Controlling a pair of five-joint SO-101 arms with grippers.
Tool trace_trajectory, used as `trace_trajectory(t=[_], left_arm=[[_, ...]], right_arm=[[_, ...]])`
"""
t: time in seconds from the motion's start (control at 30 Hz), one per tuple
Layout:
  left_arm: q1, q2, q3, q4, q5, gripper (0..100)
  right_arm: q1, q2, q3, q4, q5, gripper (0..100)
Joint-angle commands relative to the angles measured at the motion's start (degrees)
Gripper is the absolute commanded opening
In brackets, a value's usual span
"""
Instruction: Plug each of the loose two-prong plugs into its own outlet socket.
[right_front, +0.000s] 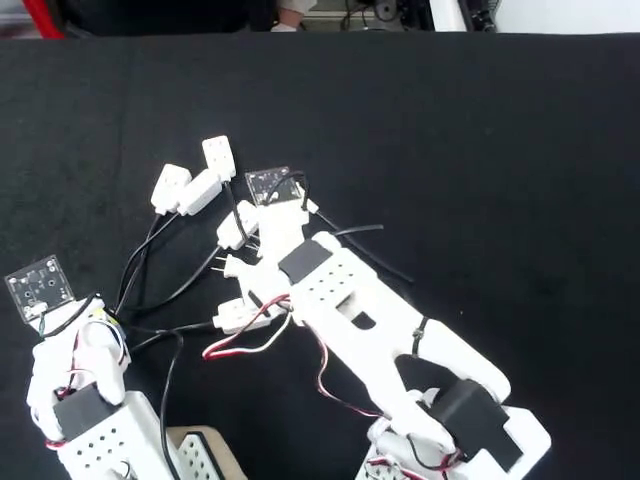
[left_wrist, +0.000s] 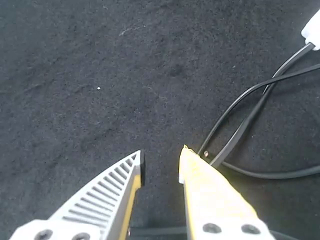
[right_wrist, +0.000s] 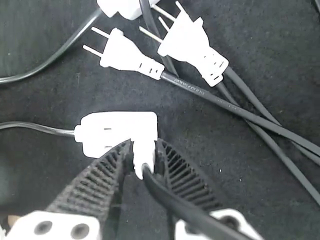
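Right gripper (right_wrist: 143, 148) pinches plug (right_wrist: 144, 160), plug touching outlet socket (right_wrist: 112, 131).

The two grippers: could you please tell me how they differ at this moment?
The left gripper is open and holds nothing; the right gripper is shut on a white plug. The left gripper is over bare cloth beside black cables; the right gripper's plug meets a white socket. The left gripper has one white and one yellow finger; the right gripper's are black. Both have a ribbed finger.
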Motion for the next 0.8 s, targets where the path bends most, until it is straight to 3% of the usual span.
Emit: trace_trajectory(t=[0.0, 0.2, 0.77], left_arm=[[0.75, -0.26, -0.48, -1.23, -0.35, 13], [0.75, -0.26, -0.48, -1.32, -0.35, 13], [0.66, -0.26, 1.19, -4.75, -0.35, 13]], right_arm=[[0.62, 0.13, -0.48, -1.41, -0.88, 1.1], [-0.18, 0.13, 1.71, -5.01, -0.97, 1.1], [-3.60, 0.31, 1.71, -3.08, -0.09, 1.1]])
